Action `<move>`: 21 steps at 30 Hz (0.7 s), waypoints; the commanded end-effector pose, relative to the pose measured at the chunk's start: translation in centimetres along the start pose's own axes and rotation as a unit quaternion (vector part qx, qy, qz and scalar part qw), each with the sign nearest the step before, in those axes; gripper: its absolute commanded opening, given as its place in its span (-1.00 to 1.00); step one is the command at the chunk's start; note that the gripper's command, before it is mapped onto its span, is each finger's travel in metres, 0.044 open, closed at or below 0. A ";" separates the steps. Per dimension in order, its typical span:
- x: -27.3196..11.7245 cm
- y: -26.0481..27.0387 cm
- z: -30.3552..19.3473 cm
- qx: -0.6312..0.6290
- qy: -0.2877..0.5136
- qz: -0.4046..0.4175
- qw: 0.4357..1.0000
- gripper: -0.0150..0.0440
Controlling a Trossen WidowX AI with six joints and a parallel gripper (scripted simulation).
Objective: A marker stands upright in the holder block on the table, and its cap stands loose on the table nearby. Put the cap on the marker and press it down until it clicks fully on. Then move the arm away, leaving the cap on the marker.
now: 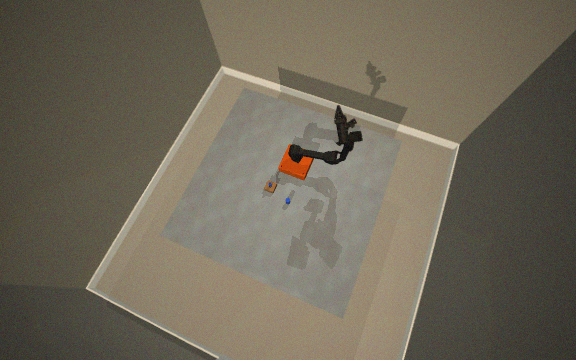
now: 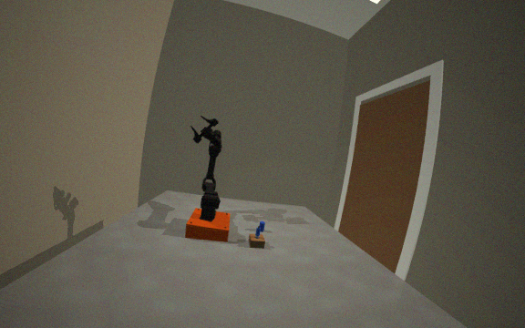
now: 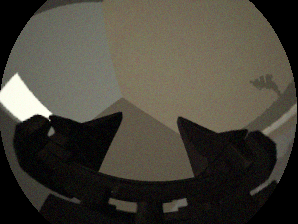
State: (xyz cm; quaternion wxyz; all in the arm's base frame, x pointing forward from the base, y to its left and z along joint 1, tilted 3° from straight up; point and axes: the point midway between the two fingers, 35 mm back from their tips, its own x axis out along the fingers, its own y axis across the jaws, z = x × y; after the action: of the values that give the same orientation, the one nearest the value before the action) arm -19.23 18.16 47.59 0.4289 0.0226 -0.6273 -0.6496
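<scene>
The squat orange base block (image 1: 304,175) (image 2: 208,233) sat on the grey, faintly mottled table (image 1: 208,210) (image 2: 199,292) and carried the foot of the black jointed arm (image 1: 315,154) (image 2: 211,166). In the exterior view the arm rose well above the base block, its upper end leaning a little to the left of it. The black two-fingered gripper (image 1: 338,107) (image 2: 196,121) (image 3: 149,117) was up there too, high over the table, its fingers spread wide with nothing between them.

The small brown holder block (image 1: 272,189) (image 2: 257,243) stood near the base block, off its lower-left corner in the top view and to its right in the exterior view. The slim blue marker (image 1: 270,184) (image 2: 257,232) was upright in it, uncapped. The short blue cylindrical cap (image 1: 288,201) (image 2: 262,226) stood loose on the table, below the base block in the top view, a little farther from it than the holder and apart from the marker. The brown door (image 2: 387,169) in its white frame was well off to the right of the base block in the exterior view.
</scene>
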 end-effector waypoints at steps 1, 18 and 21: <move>0.1 0.0 -0.1 -0.001 0.002 0.000 1.000 0.78; 8.5 5.8 -20.0 -0.074 0.300 0.084 0.947 0.37; 8.6 6.5 -23.1 -0.084 0.343 0.095 0.931 0.37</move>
State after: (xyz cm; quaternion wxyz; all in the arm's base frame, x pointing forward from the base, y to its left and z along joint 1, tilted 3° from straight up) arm -11.16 -0.61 52.58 0.6368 0.1233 -0.4356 -0.6242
